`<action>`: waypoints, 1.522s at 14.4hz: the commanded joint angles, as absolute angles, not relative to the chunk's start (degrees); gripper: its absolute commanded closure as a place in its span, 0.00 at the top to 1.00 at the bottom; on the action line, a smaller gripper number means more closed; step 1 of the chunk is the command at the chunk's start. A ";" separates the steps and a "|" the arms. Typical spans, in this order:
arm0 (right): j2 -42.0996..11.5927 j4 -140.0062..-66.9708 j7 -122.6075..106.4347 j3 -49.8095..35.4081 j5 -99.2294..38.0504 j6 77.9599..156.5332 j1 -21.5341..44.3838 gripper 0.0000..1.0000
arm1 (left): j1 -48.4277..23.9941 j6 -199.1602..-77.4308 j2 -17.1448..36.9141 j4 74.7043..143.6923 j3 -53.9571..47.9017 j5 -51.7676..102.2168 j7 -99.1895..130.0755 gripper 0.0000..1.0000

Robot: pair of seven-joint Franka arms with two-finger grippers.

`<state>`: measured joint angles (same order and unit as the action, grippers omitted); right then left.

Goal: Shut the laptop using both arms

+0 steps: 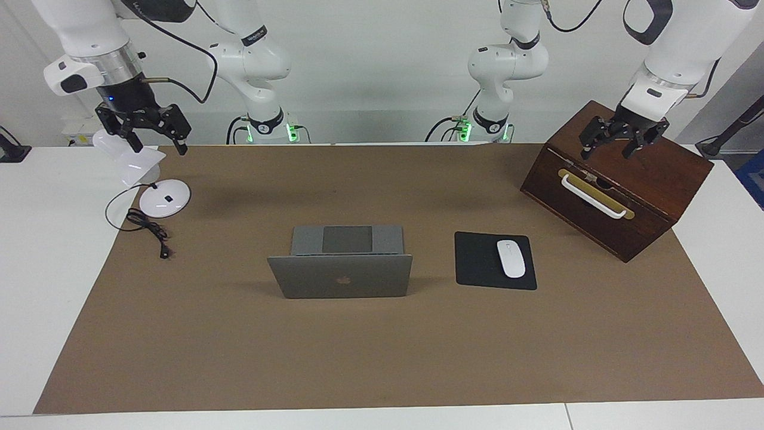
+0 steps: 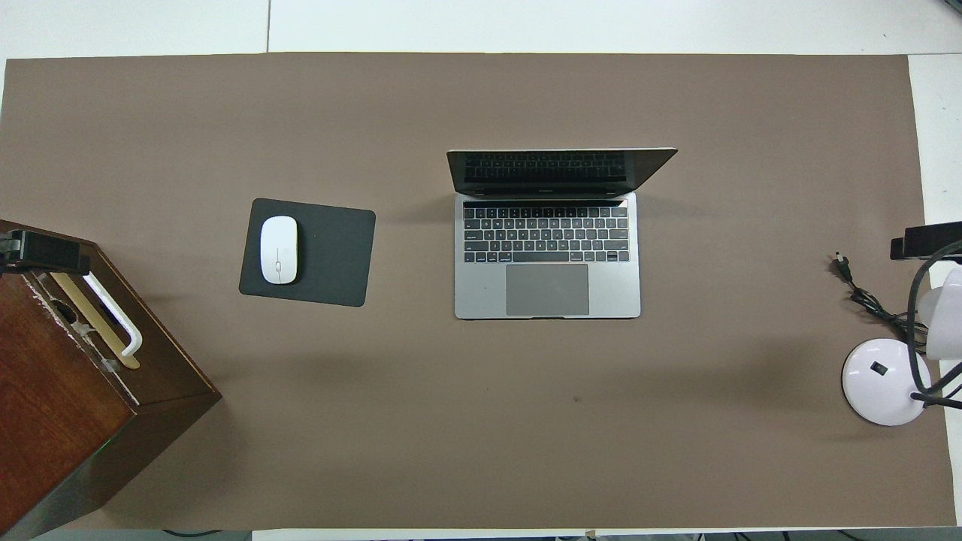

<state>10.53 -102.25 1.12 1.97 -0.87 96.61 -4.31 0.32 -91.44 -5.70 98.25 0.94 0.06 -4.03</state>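
Laptop (image 1: 340,266) stands open mid-mat, both claws spread: left claw (image 1: 621,140) over box (image 1: 650,179), right claw (image 1: 152,134) over lamp (image 1: 161,197).

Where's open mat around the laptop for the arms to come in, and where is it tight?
Bare mat lies on all sides of the open laptop, widest between it and the lamp. Toward the left arm's end, the mouse pad with mouse and the wooden box crowd it.

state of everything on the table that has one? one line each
laptop: open, lid upright, untouched
left gripper: open, empty, up over the wooden box
right gripper: open, empty, up over the desk lamp
wooden box: drawer shut
mouse: lying on the mouse pad
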 commanded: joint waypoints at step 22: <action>11.87 -103.54 0.62 2.20 -1.14 97.38 -6.24 1.00 | 0.26 -93.08 -6.77 99.41 0.70 -1.23 -2.11 0.00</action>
